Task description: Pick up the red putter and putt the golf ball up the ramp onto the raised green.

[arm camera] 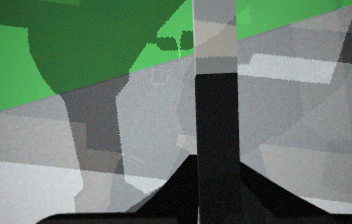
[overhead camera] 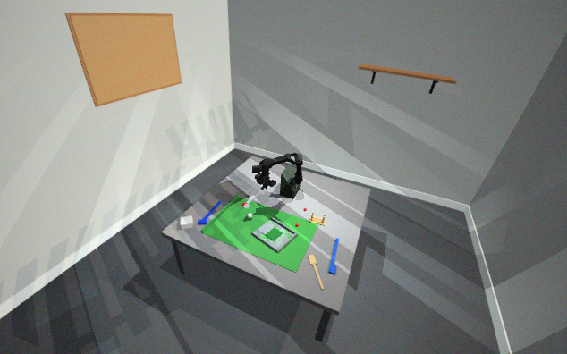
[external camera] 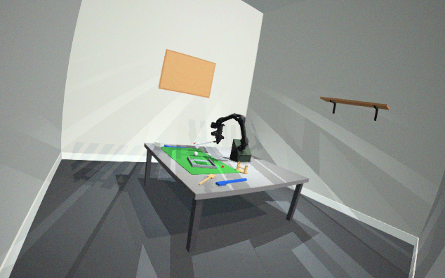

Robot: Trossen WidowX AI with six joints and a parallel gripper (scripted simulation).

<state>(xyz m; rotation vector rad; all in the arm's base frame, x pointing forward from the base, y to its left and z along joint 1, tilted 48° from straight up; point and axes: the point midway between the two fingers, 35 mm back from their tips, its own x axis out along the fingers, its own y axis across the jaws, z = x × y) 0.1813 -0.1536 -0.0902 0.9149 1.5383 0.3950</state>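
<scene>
Grey table [overhead camera: 353, 210] carries the flat green mat [overhead camera: 232, 228]; the black pincer [overhead camera: 266, 182] grips the red-headed putter [overhead camera: 252, 198] just behind the small white golf ball [overhead camera: 249, 215]. A skewed swing could miss the ramp.
</scene>
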